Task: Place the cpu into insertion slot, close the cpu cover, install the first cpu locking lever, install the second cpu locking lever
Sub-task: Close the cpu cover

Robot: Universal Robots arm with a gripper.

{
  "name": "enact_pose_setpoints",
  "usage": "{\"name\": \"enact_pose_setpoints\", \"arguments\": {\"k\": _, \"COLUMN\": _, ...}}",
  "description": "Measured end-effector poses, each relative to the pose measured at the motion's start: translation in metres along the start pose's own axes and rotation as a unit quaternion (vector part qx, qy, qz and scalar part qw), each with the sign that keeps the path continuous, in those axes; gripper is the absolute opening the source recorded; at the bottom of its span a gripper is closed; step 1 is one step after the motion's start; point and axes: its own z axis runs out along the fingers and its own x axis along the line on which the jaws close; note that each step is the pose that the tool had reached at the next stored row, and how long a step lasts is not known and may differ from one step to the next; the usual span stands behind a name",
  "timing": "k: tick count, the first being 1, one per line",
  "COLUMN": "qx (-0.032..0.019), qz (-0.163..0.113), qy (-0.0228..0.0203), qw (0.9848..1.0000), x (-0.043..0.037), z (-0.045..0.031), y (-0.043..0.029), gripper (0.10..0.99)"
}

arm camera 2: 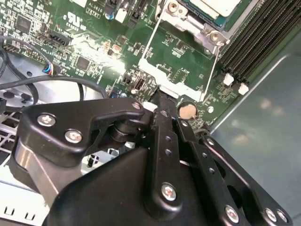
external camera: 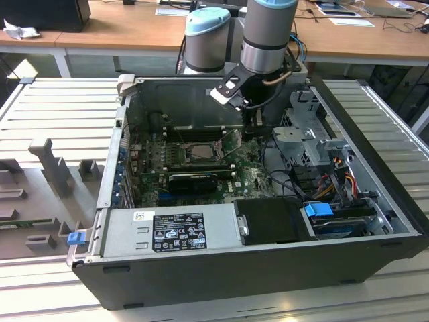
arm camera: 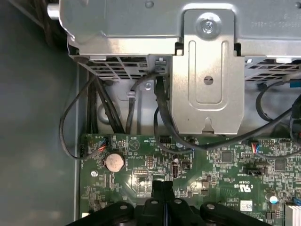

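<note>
One black gripper [arm camera: 163, 187] on a grey arm is seen inside an open dark-grey computer case [external camera: 221, 275], which is laid on a ribbed grey metal tabletop [external camera: 53, 107]. Its jaws are pressed together, and nothing is pinched between them. The small flat square cpu [arm camera 2: 211, 4], pale silver-beige on its face, is seated in the insertion slot [arm camera 2: 183, 20], a square socket with a silvery metal rim on the green circuit board [arm camera: 211, 172]. The cpu cover [arm camera 2: 164, 79], a thin silvery metal frame with a large square window, is tilted up off the socket, and the board is seen through its window. The cover's free edge is found just beside the gripper's tips; whether they touch cannot be told. A round silver coin battery [arm camera: 114, 162] is set on the board near the gripper, and long black memory slots [arm camera 2: 254, 37] are ranged beside the socket.
</note>
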Motion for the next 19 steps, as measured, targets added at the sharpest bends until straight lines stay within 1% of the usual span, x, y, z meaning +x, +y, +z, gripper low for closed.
{"name": "enact_pose_setpoints", "arguments": {"k": 4, "qx": 0.0002, "qz": 0.0, "qy": 0.0001, "qw": 1.0, "x": 0.0, "z": 0.0001, "y": -0.0047, "gripper": 0.106}}
{"name": "enact_pose_setpoints", "arguments": {"k": 7, "qx": 0.0002, "qz": 0.0, "qy": 0.0001, "qw": 1.0, "x": 0.0001, "z": 0.0001, "y": -0.0069, "gripper": 0.106}}
{"name": "enact_pose_setpoints", "arguments": {"k": 12, "qx": 0.0002, "qz": 0.0, "qy": 0.0001, "qw": 1.0, "x": 0.0002, "z": -0.0001, "y": -0.013, "gripper": 0.106}}
{"name": "enact_pose_setpoints", "arguments": {"k": 14, "qx": 0.0002, "qz": 0.0, "qy": 0.0001, "qw": 1.0, "x": 0.0002, "z": -0.0002, "y": -0.0168, "gripper": 0.106}}
{"name": "enact_pose_setpoints", "arguments": {"k": 19, "qx": 0.0002, "qz": 0.0, "qy": 0.0001, "qw": 1.0, "x": 0.0003, "z": -0.0002, "y": -0.0201, "gripper": 0.106}}
